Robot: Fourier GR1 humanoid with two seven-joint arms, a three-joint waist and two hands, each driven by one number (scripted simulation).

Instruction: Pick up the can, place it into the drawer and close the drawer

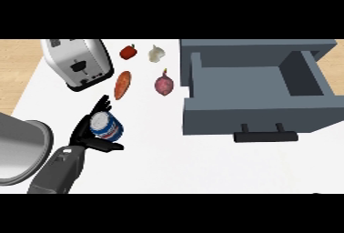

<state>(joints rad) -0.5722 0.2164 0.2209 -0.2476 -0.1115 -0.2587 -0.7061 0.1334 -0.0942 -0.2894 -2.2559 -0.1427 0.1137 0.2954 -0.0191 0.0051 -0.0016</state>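
Left of open drawer (pixel 255 113) | can (pixel 106 126) within open fingers (pixel 101 105) of left hand (pixel 83 132)

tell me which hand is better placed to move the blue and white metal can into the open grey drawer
Left. The robot's left hand is open round the blue and white metal can, so it could carry it across to the open grey drawer. The right hand is not in view.

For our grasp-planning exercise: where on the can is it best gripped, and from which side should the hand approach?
Grip the can by its curved side wall, coming from its left, as the left hand does. It stands roughly upright, lid up, so fingers and thumb can curl round the wall, and the side facing the drawer stays free.
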